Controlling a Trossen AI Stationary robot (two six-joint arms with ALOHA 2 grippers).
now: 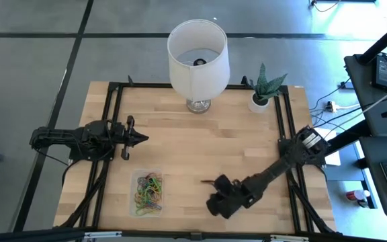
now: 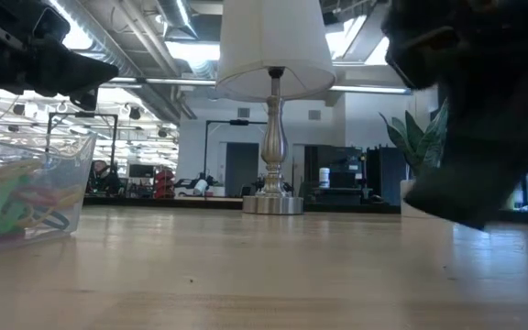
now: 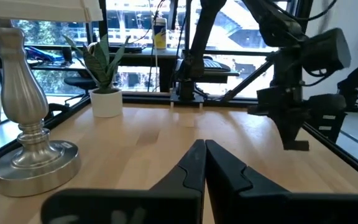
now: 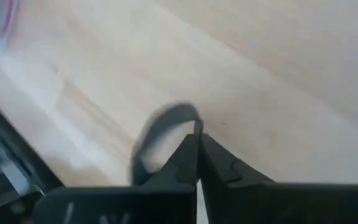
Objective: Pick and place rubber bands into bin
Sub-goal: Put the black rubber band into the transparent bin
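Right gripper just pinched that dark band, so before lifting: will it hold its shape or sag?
Likely sags: the black rubber band is a thin loop, pinched at one edge by the shut right gripper. Probably very light. It may stretch or snap free if dragged across the table.

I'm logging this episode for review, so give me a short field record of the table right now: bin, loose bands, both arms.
bin: clear tray near the front left of the table, holding many coloured rubber bands
loose band: one dark band on the wood, pinched at the right gripper's tips
right gripper: jaws shut on the dark band, low over the table right of the bin
left gripper: jaws shut, empty, waiting behind the bin
other items: lamp, potted plant
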